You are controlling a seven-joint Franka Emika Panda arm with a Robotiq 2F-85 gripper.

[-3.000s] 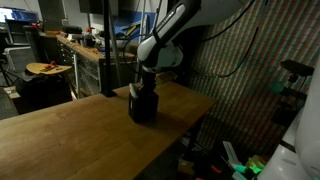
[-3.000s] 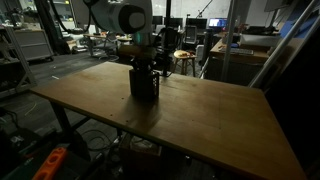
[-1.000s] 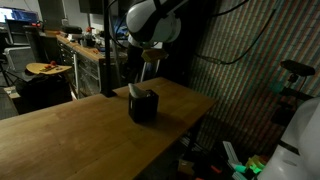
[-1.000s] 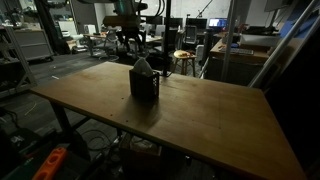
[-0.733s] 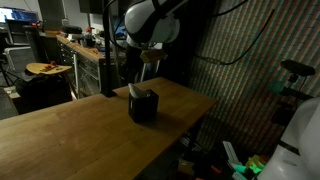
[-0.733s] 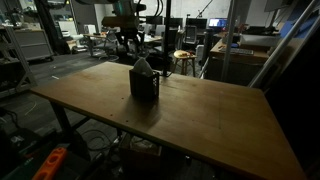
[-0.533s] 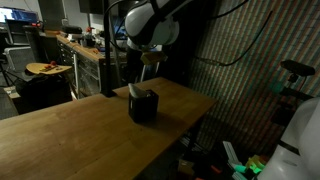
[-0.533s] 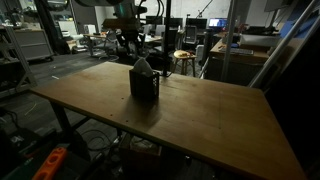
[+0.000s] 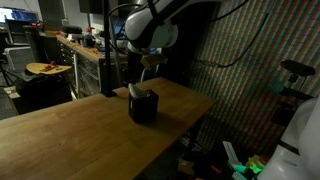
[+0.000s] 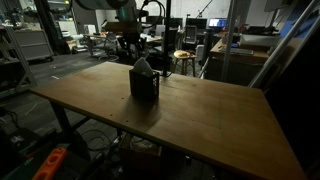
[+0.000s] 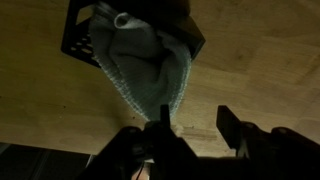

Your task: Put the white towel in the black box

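Well, on the big brown wooden table (image 10: 200,110) stands the small black box (image 10: 144,86), with the soft white towel (image 11: 150,70) inside and one bit poking out. The metal gripper (image 11: 193,122) hangs above, jaws apart and empty. I think it should press that bit down gently from straight above.

Wooden table (image 10: 200,120), cluttered workbench (image 9: 85,50) behind

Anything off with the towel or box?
The white towel sits only partly in the black box: a wrinkled fold spills over its rim in the wrist view and pokes above it in both exterior views.
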